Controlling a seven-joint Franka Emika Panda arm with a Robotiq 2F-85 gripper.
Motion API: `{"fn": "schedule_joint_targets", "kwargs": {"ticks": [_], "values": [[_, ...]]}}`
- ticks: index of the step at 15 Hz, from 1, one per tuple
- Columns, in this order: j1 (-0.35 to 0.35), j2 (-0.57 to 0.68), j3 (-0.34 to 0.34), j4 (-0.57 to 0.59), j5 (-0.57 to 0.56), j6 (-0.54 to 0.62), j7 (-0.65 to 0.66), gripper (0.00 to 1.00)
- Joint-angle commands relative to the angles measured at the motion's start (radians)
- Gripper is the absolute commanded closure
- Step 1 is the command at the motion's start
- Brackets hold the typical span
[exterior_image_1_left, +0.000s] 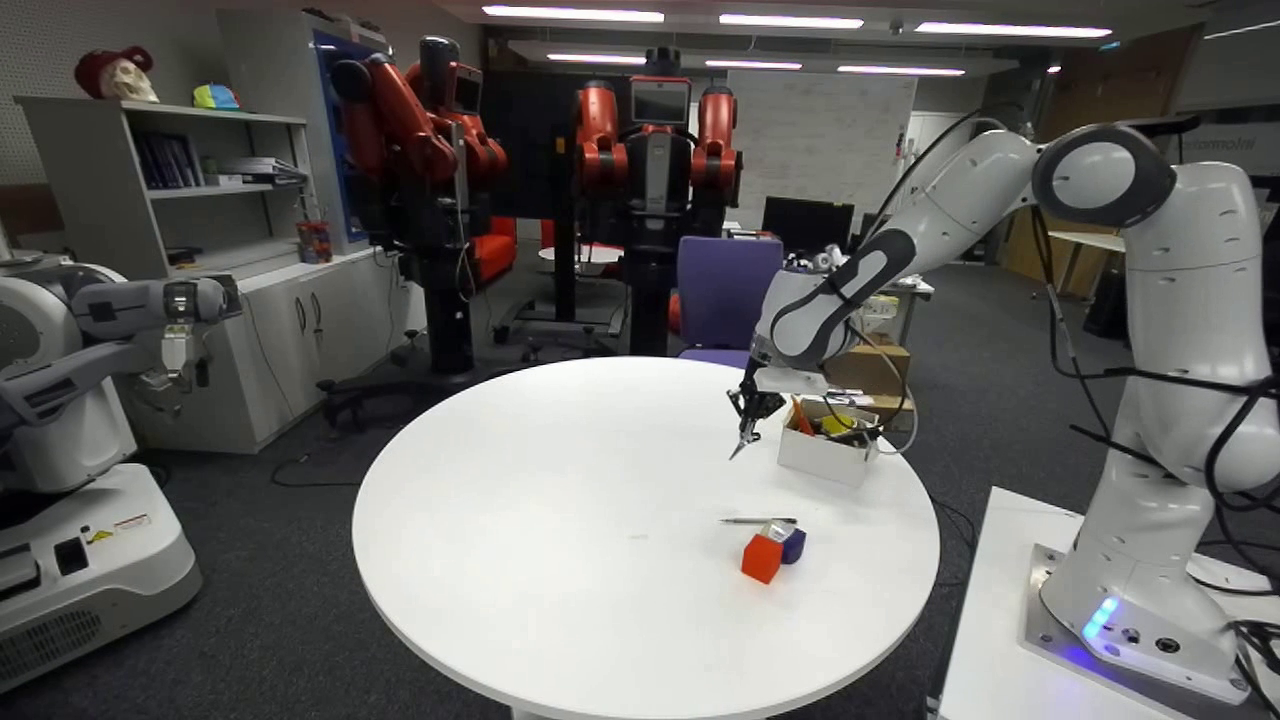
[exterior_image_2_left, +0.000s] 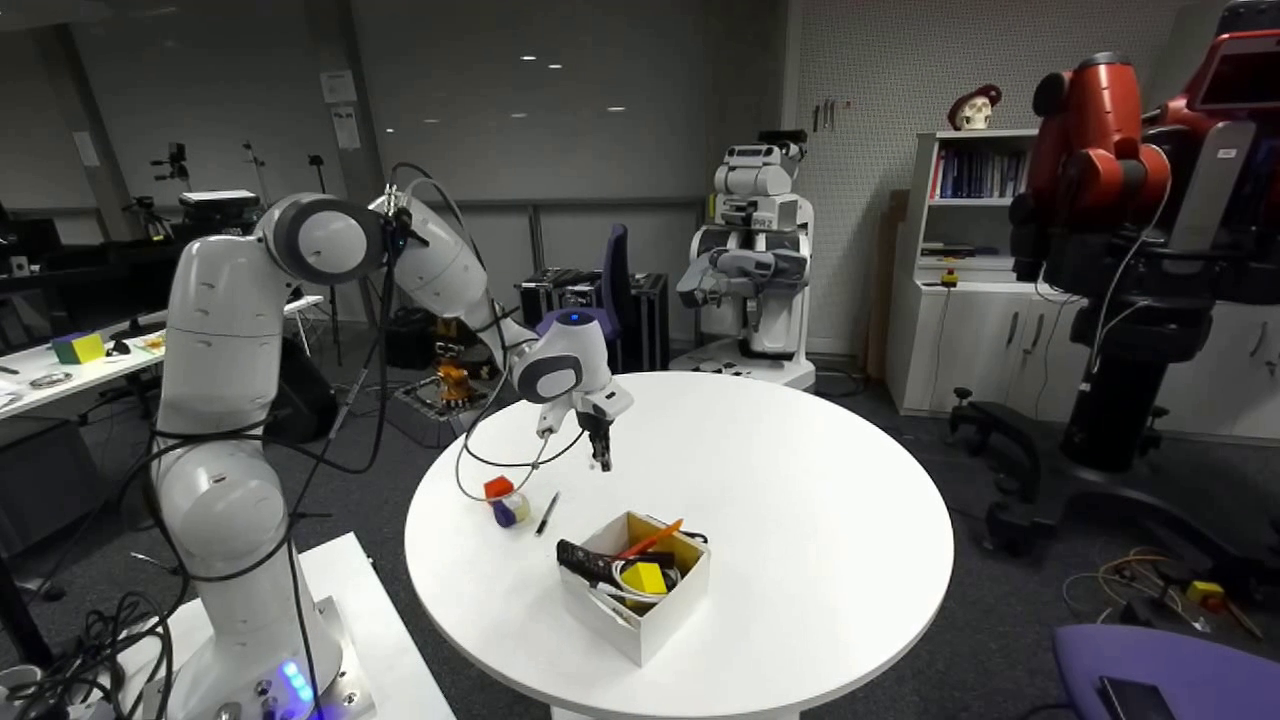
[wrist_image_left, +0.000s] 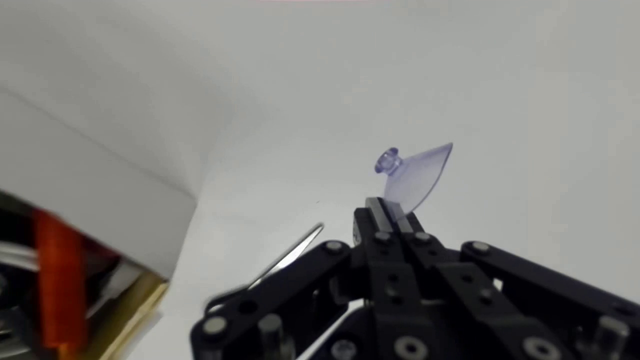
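Observation:
My gripper (wrist_image_left: 391, 210) is shut on a clear, purple-tinted suction cup (wrist_image_left: 417, 175). The cup is pinched by its rim and tilted, with its small knob towards the upper left. In both exterior views the gripper, seen here (exterior_image_1_left: 742, 448) and here (exterior_image_2_left: 601, 462), is above the round white table (exterior_image_1_left: 560, 520); the cup is too small to make out clearly there. An open white box (exterior_image_2_left: 675, 615) stands beside the gripper, and its wall shows at the left of the wrist view (wrist_image_left: 100, 175). A thin silver item (wrist_image_left: 295, 252) is partly hidden behind the gripper's linkage.
The box holds a yellow block (exterior_image_2_left: 645, 578), an orange item (exterior_image_2_left: 652, 540), a black remote (exterior_image_2_left: 585, 562) and cables. A pen (exterior_image_1_left: 757, 520), a red block (exterior_image_1_left: 762, 558) and a dark purple object (exterior_image_1_left: 793, 545) lie on the table. A purple chair (exterior_image_1_left: 728, 290) stands behind.

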Motion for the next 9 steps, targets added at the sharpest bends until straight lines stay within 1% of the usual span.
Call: {"fn": "schedule_joint_targets", "kwargs": {"ticks": [1, 4, 5, 6, 7, 9], "values": [[-0.062, -0.136, -0.056, -0.052, -0.066, -0.207, -0.033, 1.00], [-0.099, -0.179, -0.117, -0.023, -0.235, -0.409, 0.003, 1.00], [-0.108, -0.191, -0.132, -0.019, -0.304, -0.435, 0.029, 1.00], [-0.125, -0.189, -0.137, -0.004, -0.339, -0.446, 0.036, 1.00], [-0.135, -0.187, -0.146, 0.009, -0.387, -0.460, 0.069, 1.00], [-0.152, -0.172, -0.151, 0.025, -0.457, -0.455, 0.118, 1.00]]}}
